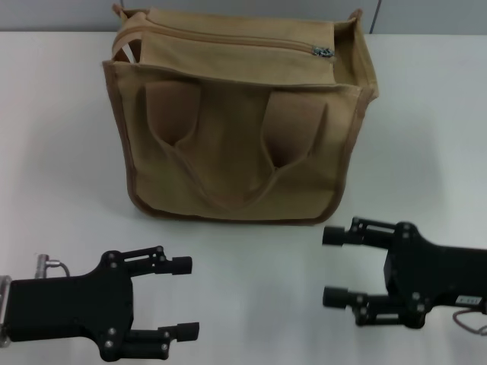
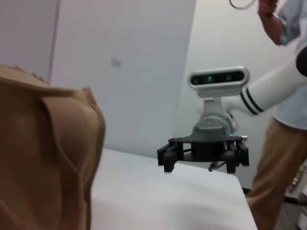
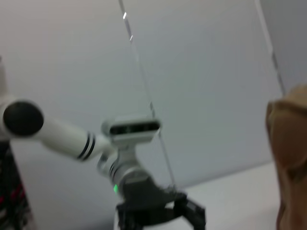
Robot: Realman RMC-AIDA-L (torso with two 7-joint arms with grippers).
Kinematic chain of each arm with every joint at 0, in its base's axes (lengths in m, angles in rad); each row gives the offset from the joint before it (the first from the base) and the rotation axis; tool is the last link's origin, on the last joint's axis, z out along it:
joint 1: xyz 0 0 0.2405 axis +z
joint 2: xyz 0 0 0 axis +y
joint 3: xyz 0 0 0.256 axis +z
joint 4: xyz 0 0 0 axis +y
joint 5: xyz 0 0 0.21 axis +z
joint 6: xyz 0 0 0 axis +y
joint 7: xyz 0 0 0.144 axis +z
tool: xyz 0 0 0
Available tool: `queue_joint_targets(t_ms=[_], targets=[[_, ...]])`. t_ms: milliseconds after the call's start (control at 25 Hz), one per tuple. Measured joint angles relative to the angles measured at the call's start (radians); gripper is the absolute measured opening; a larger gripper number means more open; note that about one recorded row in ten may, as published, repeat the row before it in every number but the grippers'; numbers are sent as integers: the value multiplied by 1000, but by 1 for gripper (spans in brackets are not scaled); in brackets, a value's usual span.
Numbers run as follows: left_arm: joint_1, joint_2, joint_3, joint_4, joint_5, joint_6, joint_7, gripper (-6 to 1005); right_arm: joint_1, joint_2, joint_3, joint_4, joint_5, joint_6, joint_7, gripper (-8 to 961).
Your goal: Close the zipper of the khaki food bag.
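The khaki food bag [image 1: 236, 144] stands upright on the white table [image 1: 53, 152], one handle hanging flat down its front. The zipper [image 1: 236, 38] runs across the top panel, with its silver pull tab [image 1: 323, 52] at the right end. The top gapes a little at the left end, where something white shows inside. My left gripper [image 1: 185, 298] is open and empty, low at the front left, well short of the bag. My right gripper [image 1: 332, 266] is open and empty at the front right. The bag's side shows in the left wrist view [image 2: 43, 153] and in the right wrist view [image 3: 290, 158].
A grey wall rises behind the table's far edge. A person [image 2: 283, 120] in khaki trousers stands beyond the table on my right side. The left wrist view shows my right gripper [image 2: 200, 165] over the table; the right wrist view shows my left gripper [image 3: 160, 215].
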Motion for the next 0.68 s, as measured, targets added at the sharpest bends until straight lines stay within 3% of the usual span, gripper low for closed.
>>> queue_joint_targets(t_ms=[400, 680], targets=[[-38, -2, 0, 0, 29, 5, -1, 784, 43, -2, -107, -76, -47, 12, 4, 772], [-39, -2, -4, 1, 32, 24, -15, 784, 67, 0, -121, -97, -47, 17, 5, 773]])
